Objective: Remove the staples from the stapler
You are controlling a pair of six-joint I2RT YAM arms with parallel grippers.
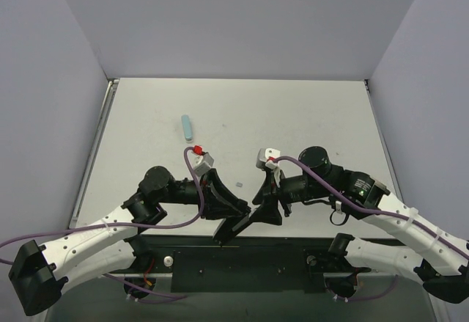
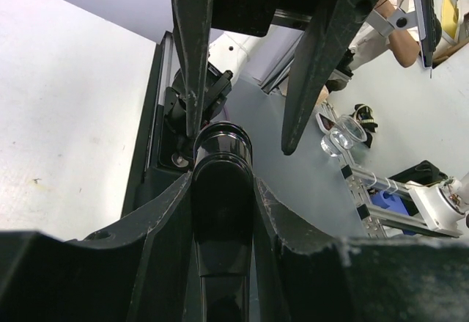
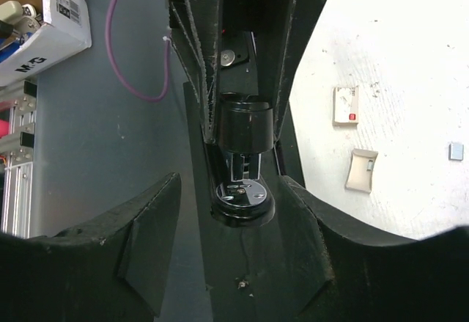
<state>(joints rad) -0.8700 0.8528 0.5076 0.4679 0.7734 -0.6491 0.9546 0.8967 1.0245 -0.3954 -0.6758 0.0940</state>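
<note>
Right at the near edge of the table point(image 1: 308, 116), the stapler point(image 3: 240, 135) is held between the two arms. The left gripper point(image 2: 223, 183) is clamped on the stapler's body, and its own wrist cam shows the fingers snug on both sides. The right gripper point(image 3: 231, 183) just straddles the stapler's other end, jaws spread with a gap on each side, so no grip there. Only the right wrist cam catches the light metal bit point(image 3: 245, 172) inside the stapler, plus a small white box point(image 3: 345, 105) and an open beige tray point(image 3: 361, 171) to the right of the stapler. Only the overhead view shows the pale blue bar point(image 1: 187, 126) well beyond the stapler.
</note>
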